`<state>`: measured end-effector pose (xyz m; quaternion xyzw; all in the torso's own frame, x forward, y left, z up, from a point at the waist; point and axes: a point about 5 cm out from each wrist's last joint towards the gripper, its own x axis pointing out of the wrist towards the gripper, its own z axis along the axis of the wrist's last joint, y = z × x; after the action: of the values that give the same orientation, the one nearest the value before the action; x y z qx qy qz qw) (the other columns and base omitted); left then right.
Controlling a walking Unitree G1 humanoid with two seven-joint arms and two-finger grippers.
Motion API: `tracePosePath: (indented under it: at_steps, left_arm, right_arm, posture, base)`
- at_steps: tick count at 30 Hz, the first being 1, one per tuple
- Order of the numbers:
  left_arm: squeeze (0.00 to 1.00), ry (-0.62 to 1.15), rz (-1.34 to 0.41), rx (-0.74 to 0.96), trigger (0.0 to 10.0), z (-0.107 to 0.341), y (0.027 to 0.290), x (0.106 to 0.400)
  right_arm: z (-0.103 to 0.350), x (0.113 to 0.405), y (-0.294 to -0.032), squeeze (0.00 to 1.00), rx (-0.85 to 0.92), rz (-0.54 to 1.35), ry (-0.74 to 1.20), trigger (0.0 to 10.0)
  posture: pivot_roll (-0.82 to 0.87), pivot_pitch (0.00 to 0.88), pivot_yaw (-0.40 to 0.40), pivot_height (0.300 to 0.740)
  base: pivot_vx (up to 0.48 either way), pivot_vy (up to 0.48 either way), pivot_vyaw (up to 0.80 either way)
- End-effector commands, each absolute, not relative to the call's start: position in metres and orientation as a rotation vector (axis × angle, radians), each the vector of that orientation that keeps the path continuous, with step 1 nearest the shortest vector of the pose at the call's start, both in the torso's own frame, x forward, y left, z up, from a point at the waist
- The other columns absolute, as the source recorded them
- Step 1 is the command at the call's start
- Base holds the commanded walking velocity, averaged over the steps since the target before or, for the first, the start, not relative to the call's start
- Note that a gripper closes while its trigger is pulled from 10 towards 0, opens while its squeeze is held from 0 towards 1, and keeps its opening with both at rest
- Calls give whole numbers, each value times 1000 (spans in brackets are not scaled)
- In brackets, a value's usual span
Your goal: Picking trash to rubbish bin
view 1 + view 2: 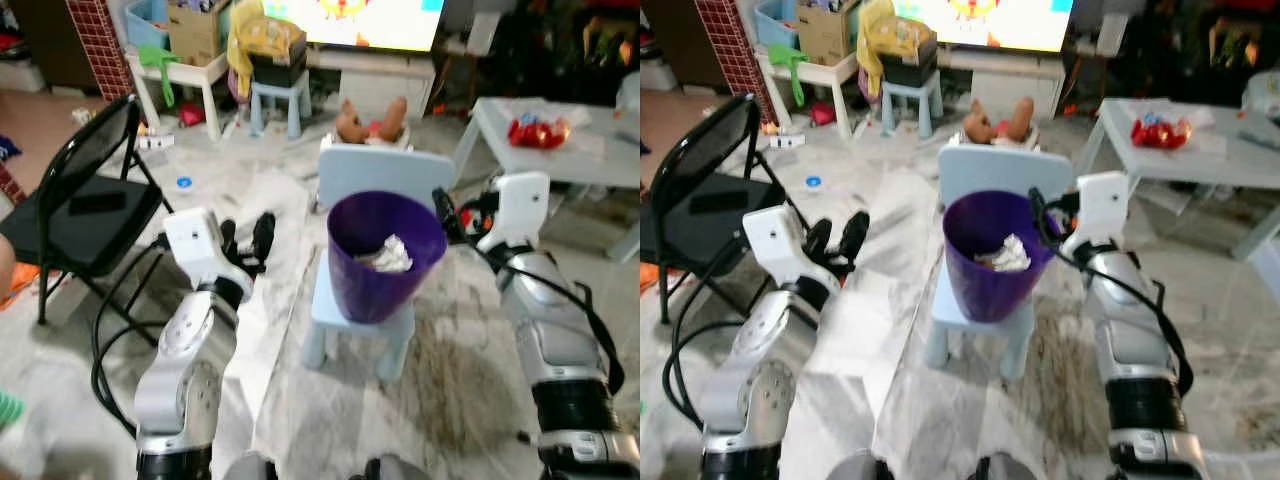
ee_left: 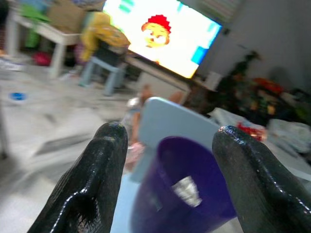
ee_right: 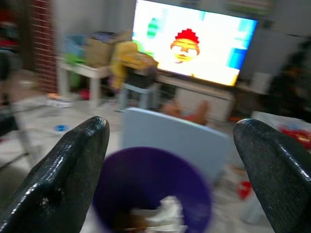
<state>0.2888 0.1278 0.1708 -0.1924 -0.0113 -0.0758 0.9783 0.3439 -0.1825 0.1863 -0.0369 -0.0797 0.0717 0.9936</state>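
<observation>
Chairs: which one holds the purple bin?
The small light blue chair between the two grippers carries the purple bin; the black folding chair carries only a dark flat object.

The bin [image 1: 385, 255] stands on a small chair [image 1: 372, 180], crumpled trash [image 1: 388, 254] inside; a folding chair [image 1: 85, 200] stands left.

Head stereo pair: high, looking forward and down over both arms at the bin [image 1: 385, 258] on a small chair [image 1: 385, 180]. Wrist cameras: low, close, each sighting between its own fingers. All four share bin, chair back and TV [image 2: 165, 36].
</observation>
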Motion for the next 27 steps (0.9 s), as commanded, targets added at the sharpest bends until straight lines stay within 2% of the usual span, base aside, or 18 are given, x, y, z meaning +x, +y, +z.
tracePosePath:
  at_steps: [1, 27]
  left_arm:
    - [0, -15, -170, -391, 10000, 170, 123, 288]
    - [0, -4, -206, -390, 10000, 168, 117, 288]
  right_arm:
    - [181, 341, -187, 0, -75, 135, -144, 10000]
    - [180, 342, -189, 0, -84, 122, -137, 10000]
  posture:
    - [53, 71, -51, 740]
    - [40, 71, -47, 740]
  base:
    - [-360, 0, 0]
    - [-314, 0, 0]
